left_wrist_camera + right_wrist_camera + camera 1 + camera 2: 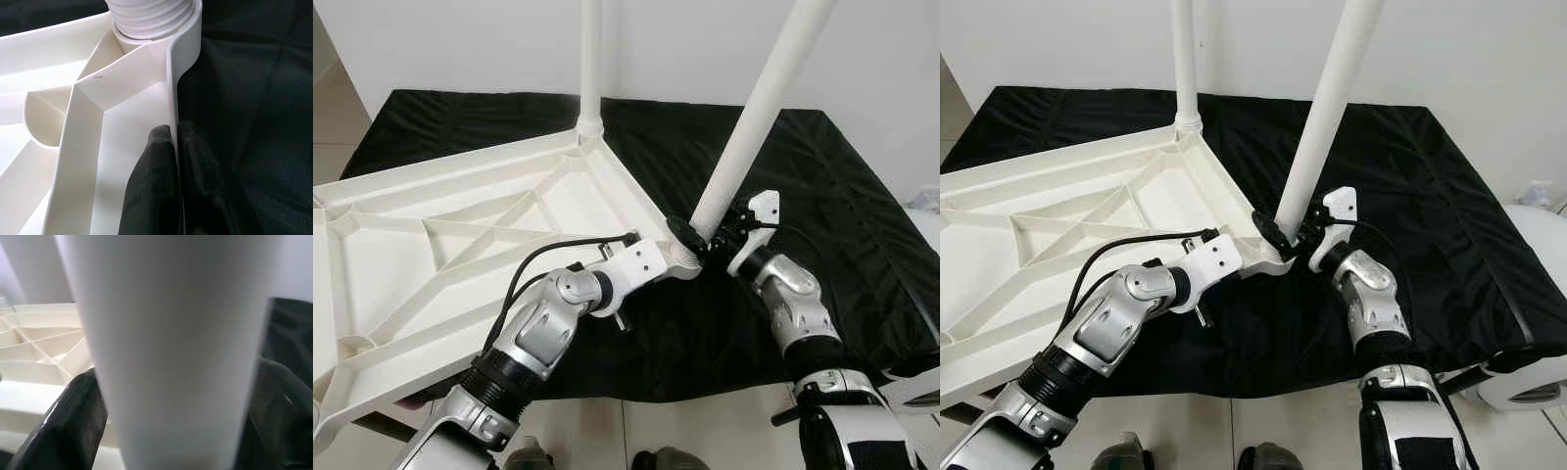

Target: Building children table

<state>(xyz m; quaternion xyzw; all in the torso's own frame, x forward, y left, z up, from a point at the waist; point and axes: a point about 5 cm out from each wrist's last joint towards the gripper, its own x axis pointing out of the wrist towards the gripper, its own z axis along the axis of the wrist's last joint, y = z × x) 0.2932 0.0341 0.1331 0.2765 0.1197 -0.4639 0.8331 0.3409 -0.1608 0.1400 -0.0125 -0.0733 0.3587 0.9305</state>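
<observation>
Upturned white plastic children's tabletop with ribbed underside, lying across a black cloth-covered surface, its far corner pointing toward the wall. Rear white round plastic leg standing upright in the far corner socket. Nearer white round plastic leg leaning, its foot at the near right corner socket.

Left gripper right there on the tabletop's side rim, just short of that corner socket: two black fingers clenched on the thin white rim wall, one inside the tray-like underside, one outside against the black cloth. Ribbed collar of the socket straight ahead of the fingertips, near but apart from them.

Right gripper down at the foot of the leaning leg, coming in from the robot's right. Black fingers set either side of the white tube, clamped on it, the tube between them. Tabletop ribs visible beyond the tube.

Pale tiled floor below the edge of the cloth, under both silver arms.
</observation>
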